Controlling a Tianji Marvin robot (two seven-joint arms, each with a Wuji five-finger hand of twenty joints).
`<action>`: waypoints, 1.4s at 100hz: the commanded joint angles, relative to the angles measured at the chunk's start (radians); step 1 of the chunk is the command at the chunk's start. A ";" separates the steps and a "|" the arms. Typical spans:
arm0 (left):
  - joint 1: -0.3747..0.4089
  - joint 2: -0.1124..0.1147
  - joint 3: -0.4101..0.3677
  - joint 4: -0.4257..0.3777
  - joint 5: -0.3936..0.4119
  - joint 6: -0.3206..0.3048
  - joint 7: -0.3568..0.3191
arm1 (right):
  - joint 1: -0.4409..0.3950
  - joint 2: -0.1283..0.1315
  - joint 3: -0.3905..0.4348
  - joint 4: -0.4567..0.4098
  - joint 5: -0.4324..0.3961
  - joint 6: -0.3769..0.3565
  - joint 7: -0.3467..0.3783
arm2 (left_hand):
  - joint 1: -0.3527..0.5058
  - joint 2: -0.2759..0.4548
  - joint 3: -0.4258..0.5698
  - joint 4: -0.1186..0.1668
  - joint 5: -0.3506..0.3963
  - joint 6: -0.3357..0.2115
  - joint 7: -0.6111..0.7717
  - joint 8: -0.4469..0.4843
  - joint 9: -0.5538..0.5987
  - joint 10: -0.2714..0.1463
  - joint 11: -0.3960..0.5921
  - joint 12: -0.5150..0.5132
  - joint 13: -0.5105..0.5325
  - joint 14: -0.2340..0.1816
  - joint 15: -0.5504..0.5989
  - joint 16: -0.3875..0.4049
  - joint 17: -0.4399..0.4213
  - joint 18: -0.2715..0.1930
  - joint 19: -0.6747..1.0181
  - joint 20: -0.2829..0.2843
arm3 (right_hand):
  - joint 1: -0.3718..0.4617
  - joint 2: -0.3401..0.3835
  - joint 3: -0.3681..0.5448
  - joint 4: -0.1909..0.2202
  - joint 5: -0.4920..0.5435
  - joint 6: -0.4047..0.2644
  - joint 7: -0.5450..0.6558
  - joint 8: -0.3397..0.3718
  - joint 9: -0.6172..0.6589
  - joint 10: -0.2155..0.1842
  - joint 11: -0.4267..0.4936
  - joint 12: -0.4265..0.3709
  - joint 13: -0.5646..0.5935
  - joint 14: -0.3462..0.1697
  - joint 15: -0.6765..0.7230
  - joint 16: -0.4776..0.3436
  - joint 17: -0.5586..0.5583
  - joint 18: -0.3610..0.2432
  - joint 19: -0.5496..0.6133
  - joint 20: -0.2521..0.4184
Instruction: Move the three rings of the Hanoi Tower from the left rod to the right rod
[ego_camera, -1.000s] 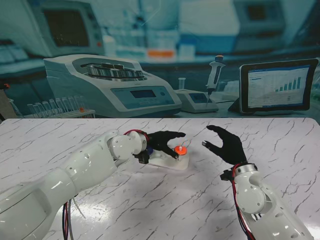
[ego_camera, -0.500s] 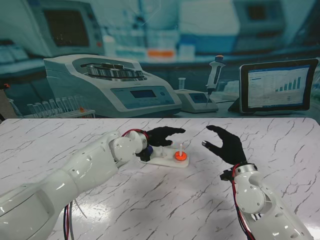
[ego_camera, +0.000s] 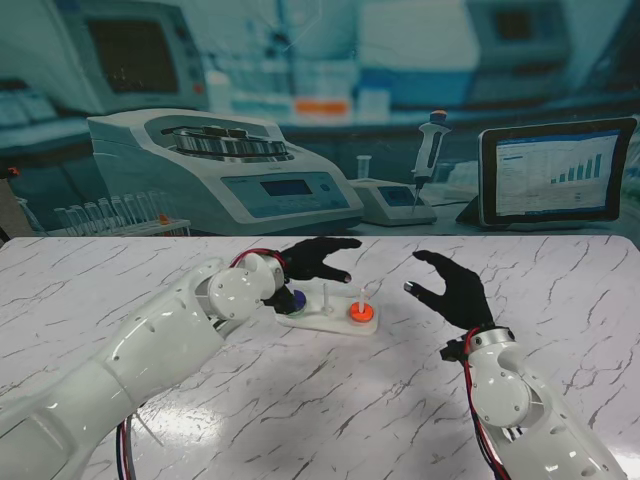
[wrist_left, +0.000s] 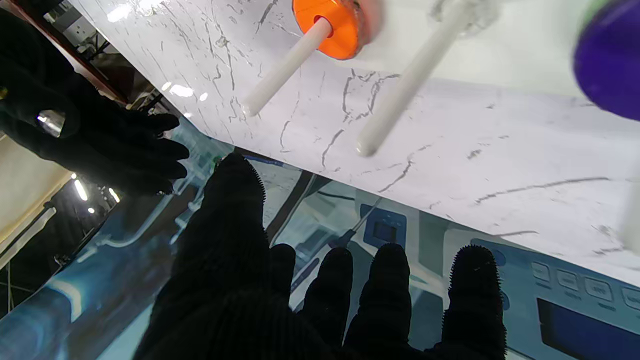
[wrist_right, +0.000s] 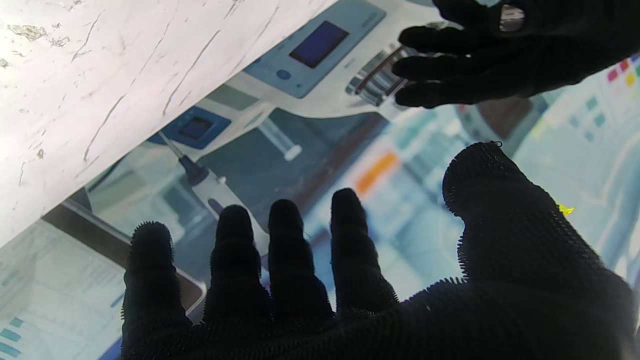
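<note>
The white Hanoi base (ego_camera: 325, 321) lies mid-table with three thin white rods. An orange ring (ego_camera: 360, 312) (wrist_left: 330, 25) rests at the foot of the right rod (ego_camera: 360, 294). The middle rod (wrist_left: 410, 80) is bare. A purple ring (ego_camera: 297, 298) (wrist_left: 607, 75) sits at the left rod, half hidden behind my left wrist. My left hand (ego_camera: 318, 259) hovers open over the base's far left side, fingers spread and holding nothing. To the right of the base my right hand (ego_camera: 452, 288) is raised, open and empty, apart from the tower.
Behind the table's far edge stands a lab backdrop showing a centrifuge (ego_camera: 225, 165), a pipette (ego_camera: 430, 145) and a tablet (ego_camera: 555, 172). The marble table (ego_camera: 330, 410) stretches bare nearer to me and to both sides.
The orange ring went from my left hand's fingers down the right rod to its foot. My left hand let go and drew back left and upward. The right hand has not moved.
</note>
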 joint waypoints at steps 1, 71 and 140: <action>0.012 0.028 -0.020 -0.012 0.013 -0.019 -0.007 | -0.005 -0.008 -0.005 -0.002 0.004 -0.002 -0.001 | -0.014 0.036 -0.014 -0.016 0.005 -0.003 0.000 0.015 -0.016 -0.002 -0.023 -0.007 -0.024 0.000 -0.022 0.000 -0.022 0.031 -0.037 -0.017 | 0.002 0.007 -0.012 0.016 0.028 0.002 0.012 -0.002 0.002 0.001 0.013 0.007 0.019 0.003 0.011 0.013 -0.012 -0.007 -0.010 0.011; 0.220 0.130 -0.269 -0.122 0.251 0.018 -0.056 | -0.001 -0.007 -0.017 0.000 0.005 0.003 0.007 | -0.185 -0.116 0.012 -0.002 0.075 0.008 0.065 0.127 -0.035 -0.005 -0.035 -0.001 -0.061 0.002 -0.047 -0.012 -0.042 0.035 -0.095 -0.002 | -0.006 0.010 -0.012 0.016 0.024 -0.003 0.010 -0.004 0.001 -0.008 0.013 0.006 0.020 -0.005 0.014 0.014 -0.010 -0.013 -0.008 0.012; 0.157 0.100 -0.131 0.053 0.210 -0.012 0.003 | -0.003 -0.006 -0.014 -0.003 0.005 0.004 0.010 | -0.191 -0.164 0.044 0.005 0.015 0.020 0.032 0.143 -0.080 0.001 -0.038 -0.002 -0.074 -0.011 -0.041 -0.007 -0.038 0.025 -0.090 0.023 | 0.001 0.010 -0.013 0.017 0.028 0.002 0.013 -0.003 0.006 0.000 0.015 0.007 0.021 0.002 0.012 0.013 -0.011 -0.005 -0.010 0.011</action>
